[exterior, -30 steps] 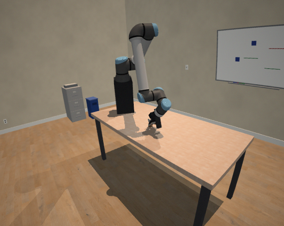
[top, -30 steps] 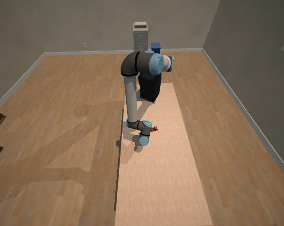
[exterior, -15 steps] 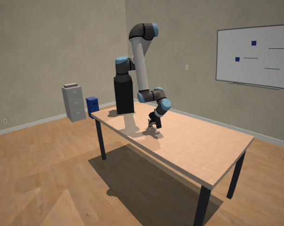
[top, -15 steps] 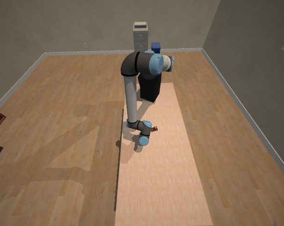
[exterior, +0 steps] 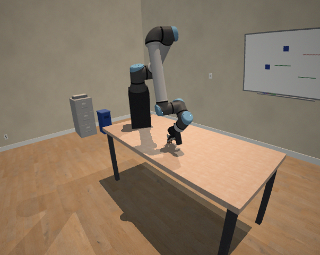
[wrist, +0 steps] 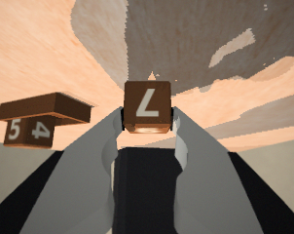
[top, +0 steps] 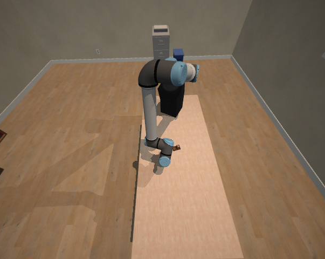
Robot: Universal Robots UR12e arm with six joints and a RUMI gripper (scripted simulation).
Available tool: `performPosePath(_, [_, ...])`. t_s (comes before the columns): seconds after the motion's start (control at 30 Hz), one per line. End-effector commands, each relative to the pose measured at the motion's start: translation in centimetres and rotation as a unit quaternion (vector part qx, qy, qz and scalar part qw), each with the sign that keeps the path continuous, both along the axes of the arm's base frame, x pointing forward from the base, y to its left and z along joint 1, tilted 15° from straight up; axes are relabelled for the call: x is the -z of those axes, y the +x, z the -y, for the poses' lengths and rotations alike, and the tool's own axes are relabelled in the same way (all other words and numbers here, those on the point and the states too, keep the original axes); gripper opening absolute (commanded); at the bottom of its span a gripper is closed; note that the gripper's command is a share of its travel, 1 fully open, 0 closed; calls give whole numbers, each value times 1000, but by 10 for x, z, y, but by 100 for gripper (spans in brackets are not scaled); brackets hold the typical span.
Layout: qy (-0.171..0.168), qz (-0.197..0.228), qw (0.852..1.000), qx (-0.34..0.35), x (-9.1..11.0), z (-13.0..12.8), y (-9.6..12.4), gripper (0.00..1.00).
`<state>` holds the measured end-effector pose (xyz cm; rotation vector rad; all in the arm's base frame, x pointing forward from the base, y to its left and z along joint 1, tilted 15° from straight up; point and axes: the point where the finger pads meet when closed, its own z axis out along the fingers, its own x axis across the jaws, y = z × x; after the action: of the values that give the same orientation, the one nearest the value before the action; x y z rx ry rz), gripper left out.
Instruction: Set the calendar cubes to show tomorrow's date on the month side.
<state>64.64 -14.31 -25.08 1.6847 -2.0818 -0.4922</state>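
The cube with 5 and 4 [wrist: 29, 131] apparently sits in the tray [top: 174, 149] [wrist: 27, 106], left of the fingers.

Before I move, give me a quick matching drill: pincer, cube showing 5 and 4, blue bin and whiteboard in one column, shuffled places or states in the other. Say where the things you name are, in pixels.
1. pincer [exterior: 170, 139] [wrist: 148, 108]
2. cube showing 5 and 4 [top: 178, 146] [wrist: 29, 133]
3. blue bin [top: 178, 52] [exterior: 104, 120]
4. whiteboard [exterior: 286, 61]

A. beside the filing cabinet [top: 160, 46] [exterior: 83, 116]
B. mounted on the wall [exterior: 204, 49]
C. shut on the other cube [wrist: 147, 99]
D. at the tray [top: 174, 149] [wrist: 27, 108]

Right pairs: 1-C, 2-D, 3-A, 4-B
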Motion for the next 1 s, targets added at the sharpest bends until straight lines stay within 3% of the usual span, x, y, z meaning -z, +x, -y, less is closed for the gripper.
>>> performPosePath(0.0, [0,1,1000,0,-1,0,1,11])
performPosePath(0.7, [0,1,1000,0,-1,0,1,11])
performPosePath(0.83, [0,1,1000,0,-1,0,1,18])
performPosePath(0.97, [0,1,1000,0,-1,0,1,18])
